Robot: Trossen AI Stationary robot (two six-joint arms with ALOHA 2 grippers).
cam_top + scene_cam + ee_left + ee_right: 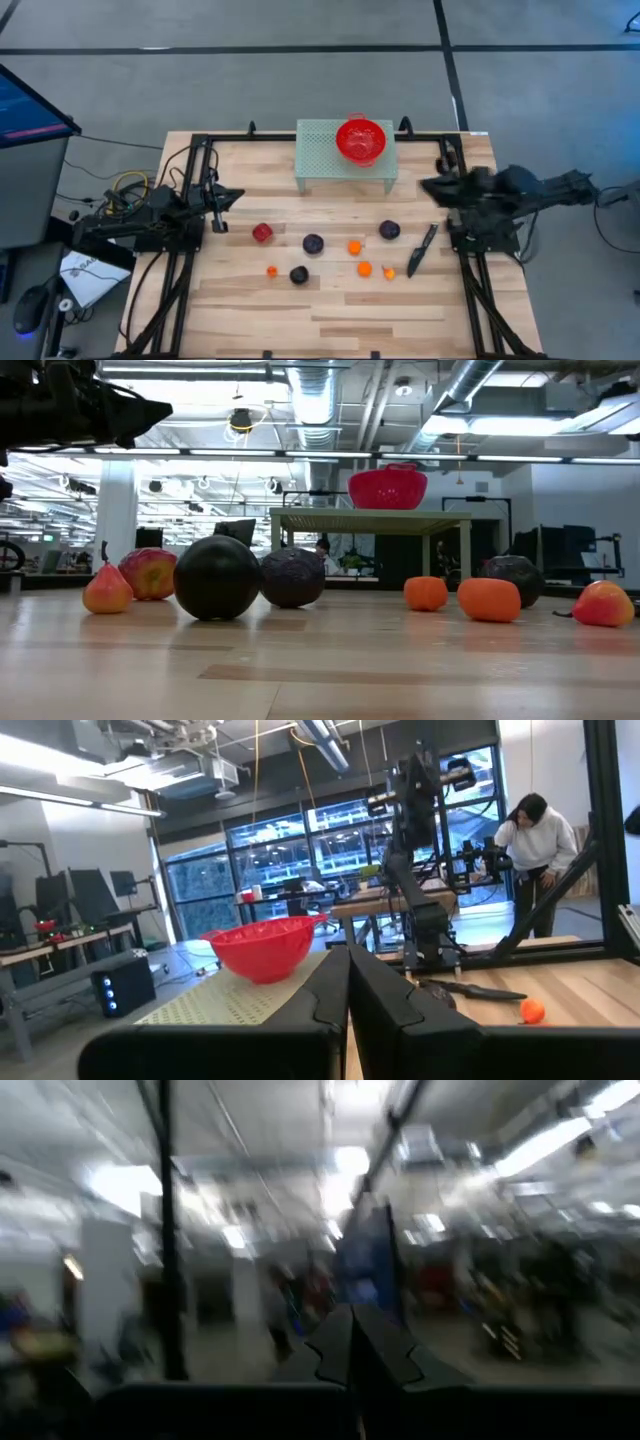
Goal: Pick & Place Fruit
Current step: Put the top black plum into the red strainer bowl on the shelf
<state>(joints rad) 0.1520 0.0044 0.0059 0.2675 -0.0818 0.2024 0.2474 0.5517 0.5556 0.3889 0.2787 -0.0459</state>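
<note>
The fruits lie scattered on the wooden table: a red one (262,233) (150,573), three dark purple or black ones (313,243) (299,275) (389,230), and several small orange ones (354,247) (364,268) (271,270) (389,272). Each rests on the tabletop by its underside. My left gripper (225,198) (348,985) is shut and empty above the table's left side, left of the red fruit. My right gripper (430,187) (352,1340) is shut and empty above the table's right side, beyond the dark fruit there.
A red translucent bowl (361,140) (387,487) stands on a green perforated stand (310,165) (230,1005) at the table's far middle. A black knife-like tool (421,250) lies right of the fruits. A person (535,845) stands beyond the table's right side. Open board lies toward the near edge.
</note>
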